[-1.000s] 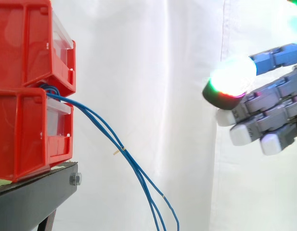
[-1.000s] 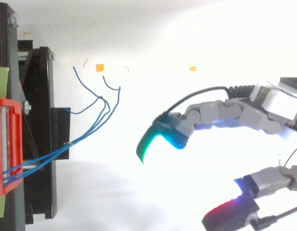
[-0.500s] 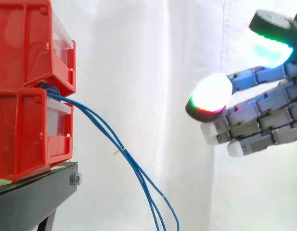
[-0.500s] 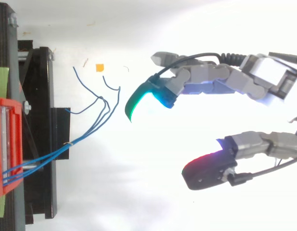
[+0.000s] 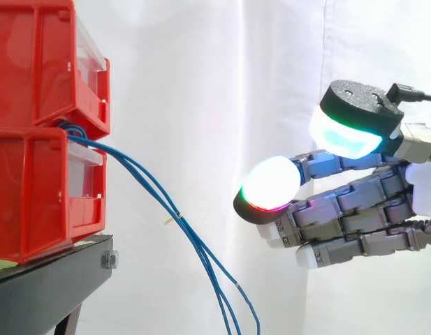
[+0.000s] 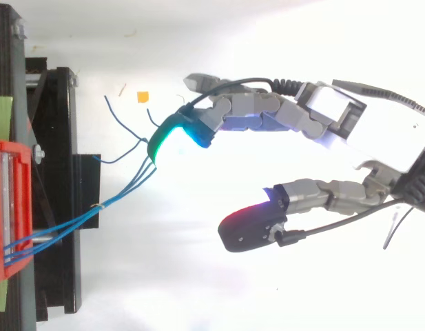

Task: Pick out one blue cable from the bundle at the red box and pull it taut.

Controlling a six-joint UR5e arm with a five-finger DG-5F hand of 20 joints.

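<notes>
From the side, we see the blue cables (image 5: 202, 252) droop from between the red bins (image 5: 33, 139). The hand (image 5: 355, 209) sits apart from them, its fingers (image 5: 271, 183) spread and released, holding nothing. From above, one fingertip (image 6: 169, 136) lies over the cables' loose ends. We judge that closing here could catch several strands at once, or slip off the tips.

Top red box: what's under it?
Under the top box sits a second red box, on a black stand. Blue cables come out between the two boxes and droop down. Where they end inside is covered by the box walls.
</notes>
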